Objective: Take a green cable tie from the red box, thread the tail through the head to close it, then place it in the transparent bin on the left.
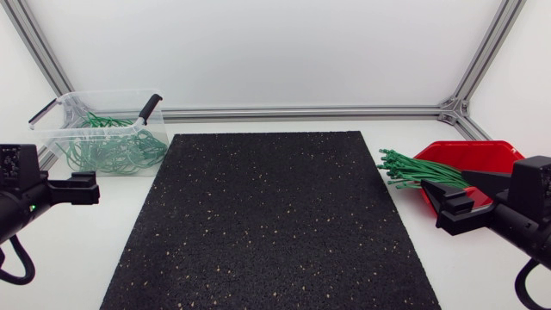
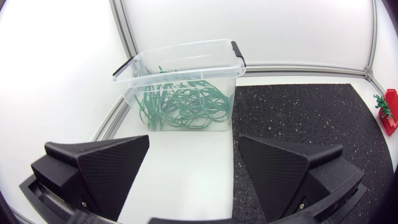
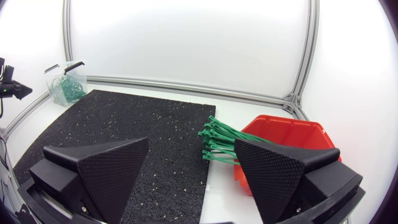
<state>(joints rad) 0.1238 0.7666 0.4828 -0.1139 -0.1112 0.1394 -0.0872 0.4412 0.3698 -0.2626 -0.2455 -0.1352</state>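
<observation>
Your right gripper [image 1: 446, 209] and left gripper [image 1: 86, 189] both gape wide and empty, and the green cable ties [image 1: 413, 170] lie bunched, sticking out of the red box [image 1: 482, 155] toward the mat [image 1: 267, 224], so you risk pinching several or dragging the whole bundle.

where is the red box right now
In the head view the red box sits on the right side of the table, just past the edge of the black mat, green cable ties poking out toward the mat, the right gripper close beside it.
</observation>
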